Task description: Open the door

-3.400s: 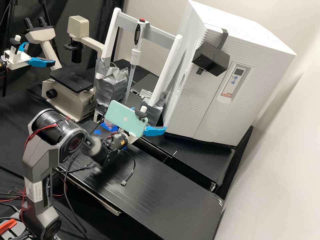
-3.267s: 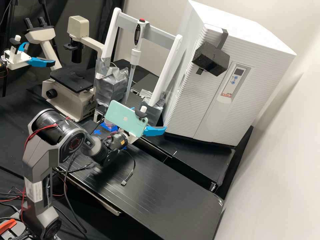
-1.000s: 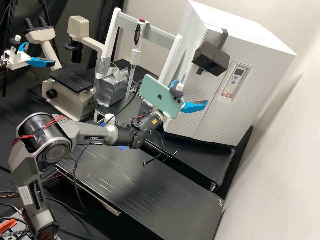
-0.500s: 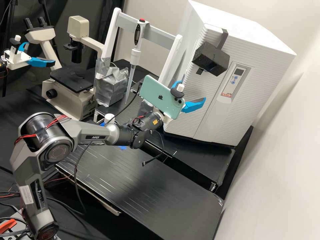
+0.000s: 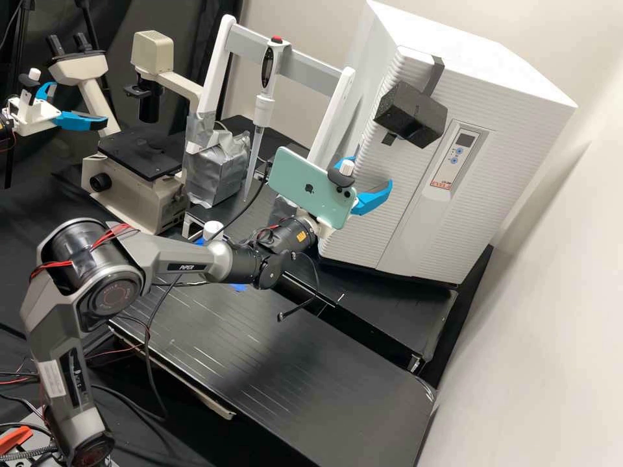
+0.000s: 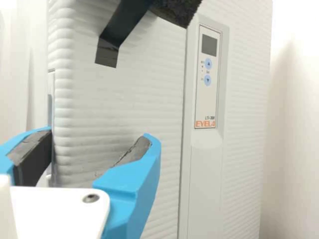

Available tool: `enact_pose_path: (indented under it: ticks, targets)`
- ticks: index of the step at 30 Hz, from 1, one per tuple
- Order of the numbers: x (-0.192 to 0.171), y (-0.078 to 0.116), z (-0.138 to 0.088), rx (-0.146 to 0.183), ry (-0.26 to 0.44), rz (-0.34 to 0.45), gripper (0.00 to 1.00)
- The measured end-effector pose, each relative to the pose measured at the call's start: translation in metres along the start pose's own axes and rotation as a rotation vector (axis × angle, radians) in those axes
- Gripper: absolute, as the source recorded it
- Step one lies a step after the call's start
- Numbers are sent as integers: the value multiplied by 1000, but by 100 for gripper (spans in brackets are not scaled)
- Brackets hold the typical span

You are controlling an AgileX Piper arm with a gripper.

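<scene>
As the arm (image 5: 182, 259) stretches out over the black worktop (image 5: 292, 370), the tool (image 5: 372, 174) is right up by the white cabinet (image 5: 519, 97), its two blue fingers spread well apart. And here's the one that matters: the ribbed door (image 5: 368, 237) sits shut, upright at the cabinet's front, its bottom near the worktop's far edge. In the wrist view, one finger lines up beside the door's outer edge, the other in front of the ribbed face, with that edge seen between them. Whether either finger touches it, I can't tell.

Higher on the front, a dark foam block (image 5: 410, 113) hangs from a black strap (image 5: 437, 72) that comes over from the top, and just beside it there's the control panel (image 5: 457, 154), with its small screen and two blue buttons.

Just behind the fingers rides a mint-green phone (image 5: 308, 185), tilted in its mount, a black cable (image 5: 241, 213) running from it. Farther back stands a white frame (image 5: 215, 68) with a pipette (image 5: 262, 110) hanging tip down from its crossbar, and a silver-taped block (image 5: 219, 172) at one of its feet. Next to that, a cream microscope (image 5: 152, 39) with a black stage, over towards the worktop's far left corner. A white round-topped piece (image 5: 212, 229) peeks up from behind the arm.
</scene>
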Motion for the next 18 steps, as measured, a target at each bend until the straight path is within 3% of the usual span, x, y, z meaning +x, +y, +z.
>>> enact_pose_path:
  ticks: [18]
  targets:
    - [-2, -3, 0, -3, 14, -3, 0]
